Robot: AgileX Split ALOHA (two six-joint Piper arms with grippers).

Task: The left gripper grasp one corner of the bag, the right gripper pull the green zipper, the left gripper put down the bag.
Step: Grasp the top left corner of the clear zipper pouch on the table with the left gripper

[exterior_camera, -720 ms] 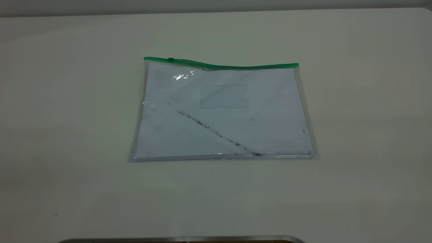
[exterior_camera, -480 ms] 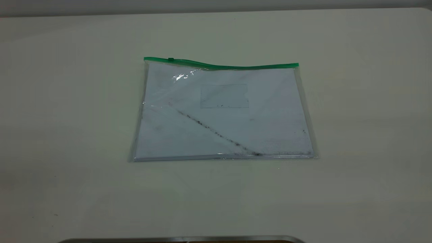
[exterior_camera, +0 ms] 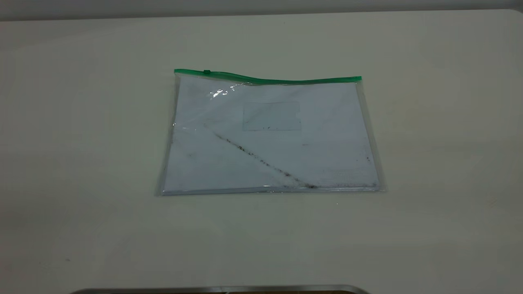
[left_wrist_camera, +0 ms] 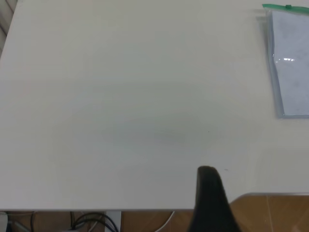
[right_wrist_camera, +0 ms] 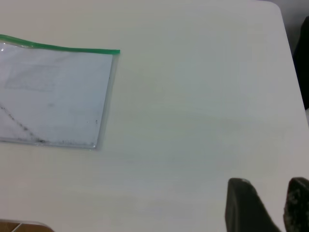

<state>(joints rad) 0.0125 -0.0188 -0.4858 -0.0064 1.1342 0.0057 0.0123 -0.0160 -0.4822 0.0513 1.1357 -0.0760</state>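
Observation:
The bag [exterior_camera: 269, 139] lies flat on the white table, clear plastic with white paper inside, a card pocket [exterior_camera: 271, 116] and a dark diagonal streak. The green zipper [exterior_camera: 265, 78] runs along its far edge, with the slider tab [exterior_camera: 207, 72] near the left corner. Neither gripper shows in the exterior view. In the left wrist view my left gripper [left_wrist_camera: 210, 198] is a black tip at the near table edge, far from the bag [left_wrist_camera: 292, 72]. In the right wrist view my right gripper [right_wrist_camera: 273, 193] is open and empty, well away from the bag's right corner [right_wrist_camera: 104, 96].
A metal-rimmed edge [exterior_camera: 220, 289] shows at the bottom of the exterior view. The left wrist view shows the table's near edge with cables [left_wrist_camera: 96, 222] and brown floor below. The table's right edge [right_wrist_camera: 288, 53] is in the right wrist view.

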